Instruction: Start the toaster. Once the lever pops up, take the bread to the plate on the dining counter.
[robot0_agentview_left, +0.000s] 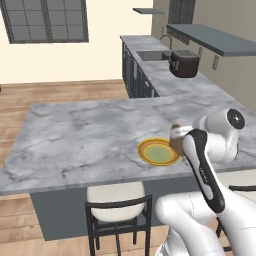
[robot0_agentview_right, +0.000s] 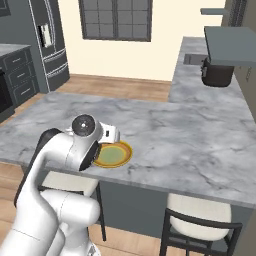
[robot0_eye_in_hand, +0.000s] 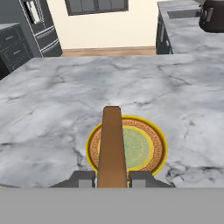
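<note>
Dining counter (robot0_agentview_left: 75, 135): we take this wide grey-white marble slab as our landmark; its near edge runs along in front of the robot, above two white-seated stools (robot0_agentview_left: 117, 200).
Worktop (robot0_agentview_left: 175, 80): we see the long marble run leaving the dining counter's far right corner, with a sink (robot0_agentview_left: 150, 55) at its far end.
Toaster (robot0_agentview_left: 184, 63): dark and rounded, on that worktop well beyond the dining counter (just this side of the sink).
Plate (robot0_eye_in_hand: 127, 146): green in the middle with a yellow and orange rim, flat on the dining counter close to its near edge.
Bread (robot0_eye_in_hand: 111, 146): we see the tan-brown slice edge-on, hanging over the plate; whether it touches, we cannot tell.
Gripper (robot0_eye_in_hand: 111, 179): over the dining counter's near edge, both fingers pressed against the slice's two faces, clamped on it.
</note>
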